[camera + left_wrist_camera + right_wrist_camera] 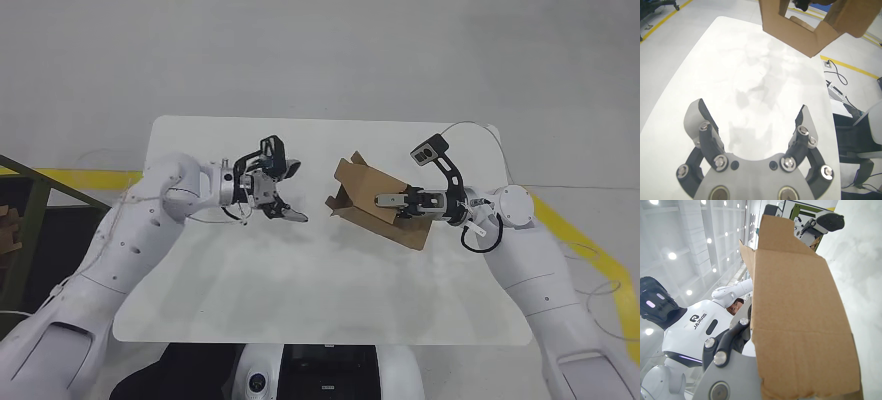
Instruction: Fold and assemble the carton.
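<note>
Carton (378, 203) status: brown board, partly opened into a tube and tilted, with its open end turned toward the left tool (752, 111). We cannot tell whether its lower edge touches the bench (300, 290) or hangs just above it. The right tool (392, 201) comes in from the side of the carton opposite the left tool and is clamped on one wall. One finger lies on the near face of the board; the other is hidden behind it. The left tool stands on the carton's open-end side, apart from it, with its fingers (696, 117) spread wide and holding nothing.

Step in hand, as we judge it: closing the end flaps (846, 20). To do it well, we think the right tool should hold the tube square and steady so the creases do not shear. The left tool should meet the opening head-on and press a flap inward along its crease, not at its free corner. It should take the smaller flaps before the larger. A light push seems wise, since thin board buckles easily and a hard shove could twist the carton out of the clamp.

Writing: the carton faces we see carry no print, label or tape.
</note>
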Controlling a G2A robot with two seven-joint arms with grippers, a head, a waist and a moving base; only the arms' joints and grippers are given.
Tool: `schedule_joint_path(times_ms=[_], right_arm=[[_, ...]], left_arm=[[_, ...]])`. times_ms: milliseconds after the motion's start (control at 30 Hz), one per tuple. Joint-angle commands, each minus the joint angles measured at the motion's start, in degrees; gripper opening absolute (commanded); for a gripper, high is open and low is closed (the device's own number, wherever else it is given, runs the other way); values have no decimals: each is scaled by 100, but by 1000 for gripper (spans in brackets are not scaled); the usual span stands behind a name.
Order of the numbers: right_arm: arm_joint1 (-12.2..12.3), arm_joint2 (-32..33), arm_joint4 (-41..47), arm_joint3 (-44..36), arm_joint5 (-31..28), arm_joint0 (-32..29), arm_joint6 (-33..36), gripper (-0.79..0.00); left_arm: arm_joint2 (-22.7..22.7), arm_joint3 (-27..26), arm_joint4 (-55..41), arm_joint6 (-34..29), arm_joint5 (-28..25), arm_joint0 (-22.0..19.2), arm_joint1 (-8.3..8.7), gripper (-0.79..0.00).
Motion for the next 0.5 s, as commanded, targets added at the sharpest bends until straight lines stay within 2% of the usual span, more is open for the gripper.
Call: schedule_joint_path(times_ms=[0,200,367,467], right_arm=[[0,0,0,0,0,0,0,-785],[0,0,0,0,0,0,0,-785],[0,0,0,0,0,0,0,-785],[0,0,0,0,0,0,0,-785]], left_arm=[[114,-30,574,553,14,36,12,0],[431,58,1880,2105,14,3,109,0],[813,71,2643,3514,14,-109,233,0],[1132,113,2983,4111,14,-243,296,0]])
